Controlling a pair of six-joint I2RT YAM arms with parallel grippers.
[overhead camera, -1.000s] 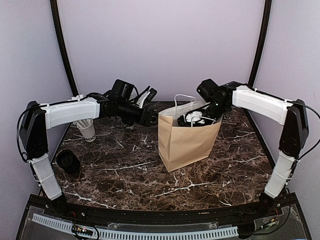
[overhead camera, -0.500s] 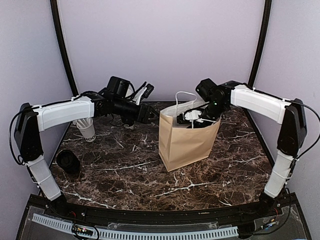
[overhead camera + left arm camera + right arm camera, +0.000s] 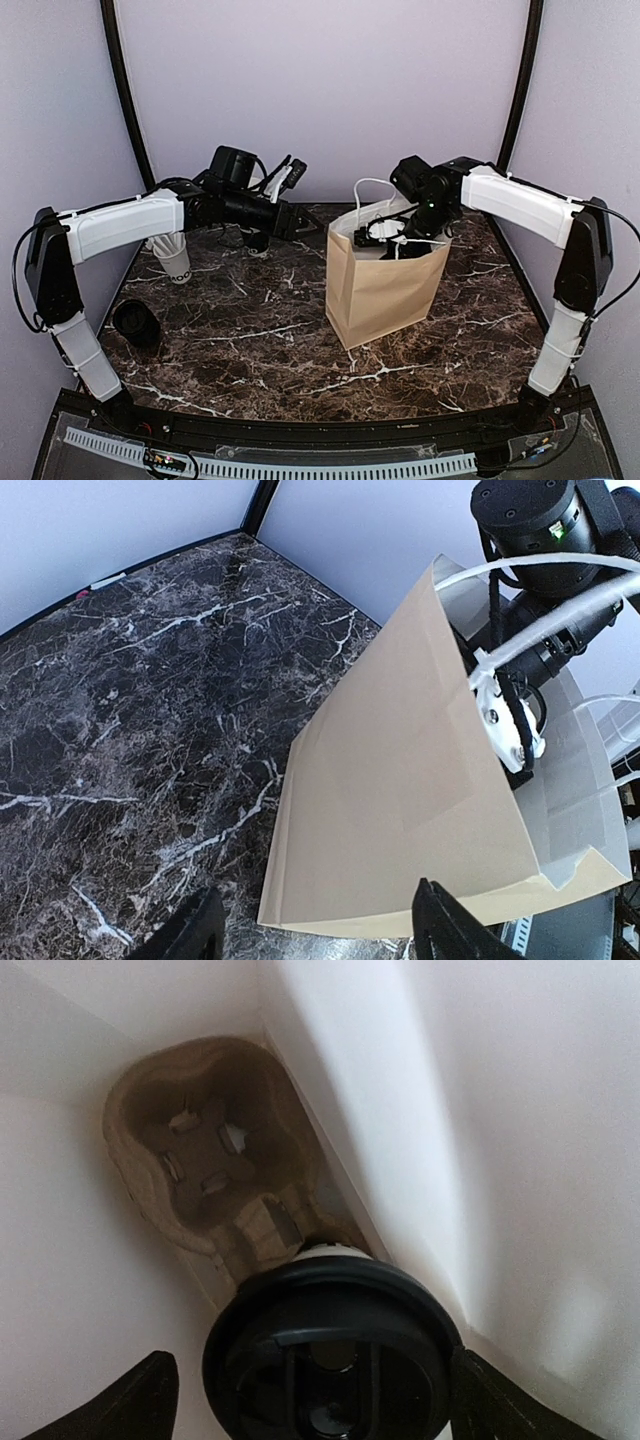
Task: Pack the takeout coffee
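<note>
The brown paper bag [image 3: 385, 290] stands upright and open-mouthed on the right half of the marble table [image 3: 250, 345], its white cord handles [image 3: 368, 188] raised at the far rim. The right gripper [image 3: 393, 238] reaches down through the mouth. Its wrist view looks onto the white inner walls and a moulded pulp carrier [image 3: 190, 1140] lying on the bag's floor, one of its cup wells unfilled. One takeout coffee [image 3: 335, 1360] sits between the right fingers [image 3: 135, 1400], black lid towards the camera, with a sliver of white cup showing past the lid above the carrier. The fingers flank the lid widely, and whether they press on the cup cannot be told (a thin gap shows on one side only). The bag's walls stand close around that gripper on every side.

The left gripper [image 3: 315, 925] hovers to the left of the bag near its far corner, apart from the paper, fingers spread wide with nothing between them. A lidless white cup of white sticks stands at the far left, partly behind the left arm, and a short black round thing [image 3: 135, 322], too small to name, sits near the left edge. The bag is well apart from the near edge and from the right wall, with bare marble between it and the cup
</note>
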